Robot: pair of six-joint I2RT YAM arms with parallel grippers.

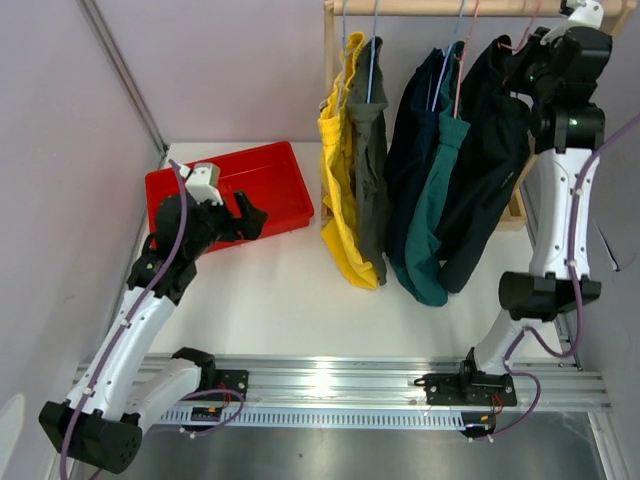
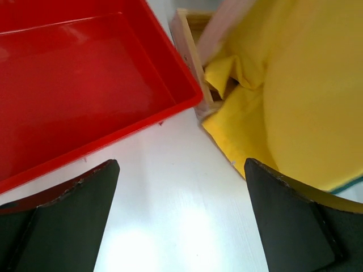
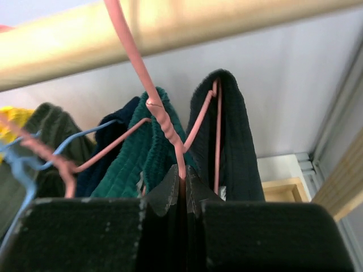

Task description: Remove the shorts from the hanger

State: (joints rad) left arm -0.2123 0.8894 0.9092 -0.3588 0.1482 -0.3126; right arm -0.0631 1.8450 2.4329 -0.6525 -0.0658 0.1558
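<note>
Five shorts hang on wire hangers from a wooden rail (image 1: 440,7): yellow (image 1: 343,190), olive-grey (image 1: 371,170), navy (image 1: 412,150), teal green (image 1: 432,210) and black (image 1: 490,150). My right gripper (image 3: 182,180) is up at the rail, shut on the neck of a pink hanger (image 3: 164,127) that carries the black shorts (image 3: 235,136); it also shows in the top view (image 1: 535,50). My left gripper (image 1: 250,215) is open and empty, well above the table beside the red tray (image 1: 270,175), with the yellow shorts (image 2: 306,96) ahead of it.
The red tray (image 2: 85,85) is empty and lies at the back left. The wooden rack's base (image 2: 190,45) stands behind the yellow shorts. A purple wall runs along the left and back. A metal rail (image 1: 340,385) holds the arm bases at the near edge.
</note>
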